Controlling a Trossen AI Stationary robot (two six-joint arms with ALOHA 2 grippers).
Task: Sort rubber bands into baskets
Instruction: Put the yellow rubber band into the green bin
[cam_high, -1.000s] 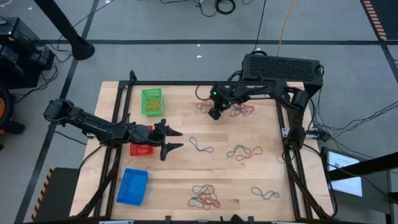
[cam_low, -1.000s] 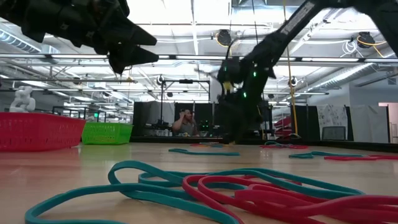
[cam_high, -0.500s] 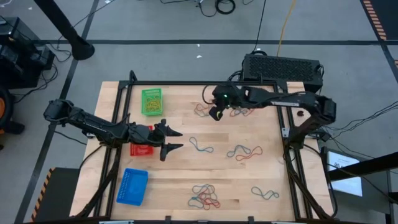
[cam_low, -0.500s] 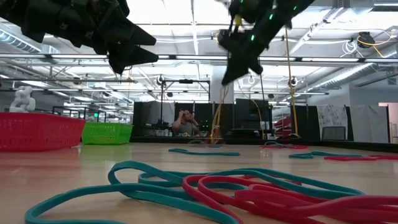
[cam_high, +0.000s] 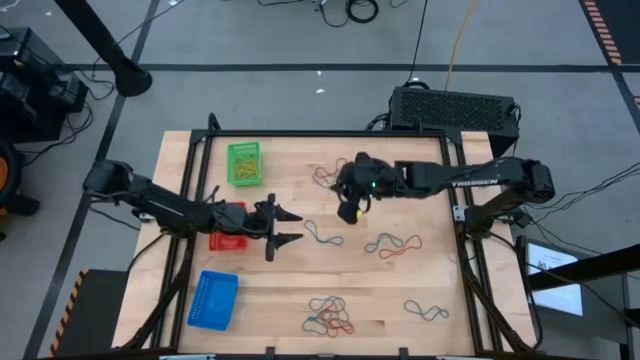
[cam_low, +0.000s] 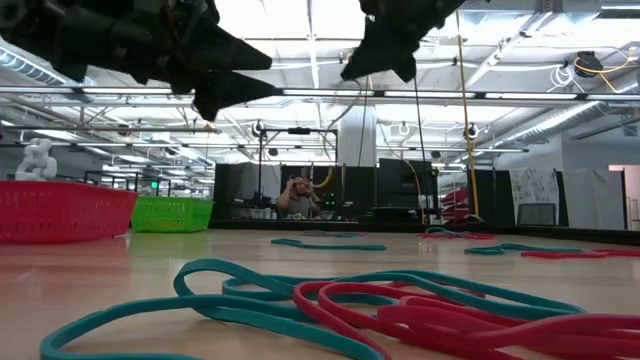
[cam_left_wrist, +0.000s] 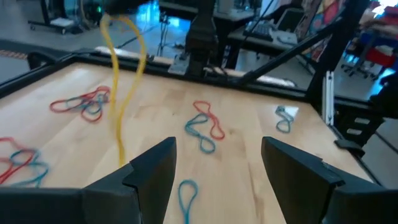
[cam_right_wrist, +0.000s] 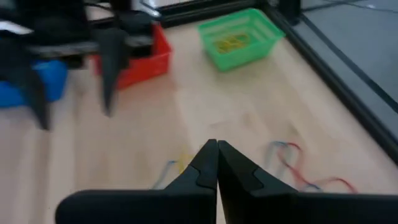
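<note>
My right gripper (cam_high: 349, 207) is over the table's middle, shut on a yellow-orange rubber band (cam_left_wrist: 118, 87) that hangs below it. My left gripper (cam_high: 288, 228) is open and empty just to the left, next to the red basket (cam_high: 226, 241). The band hangs ahead of its fingers (cam_left_wrist: 152, 171). The green basket (cam_high: 243, 163) stands at the far left and the blue basket (cam_high: 212, 298) at the near left. Red and blue rubber bands (cam_high: 392, 244) lie loose on the table. My right gripper pinches the yellow-orange band's upper end (cam_left_wrist: 104, 22) between its two shut fingers (cam_right_wrist: 216, 158), coming from above. The band hangs slack as a long loop below the fingers, and its lower end (cam_low: 324, 180) is clear of the table.
Loose bands lie in groups: red and blue at the far middle (cam_high: 324, 178), a blue one (cam_high: 322, 237) under the grippers, a cluster at the near edge (cam_high: 330, 315) and a blue one at the near right (cam_high: 425, 311). A black box (cam_high: 452, 108) stands beyond the far edge.
My right gripper has gone up and toward the table's near edge, away from the far pile. It stays shut and has lifted the yellow-orange band clear of the table, where it now hangs. My left gripper has shifted a little toward the table's right, still open.
</note>
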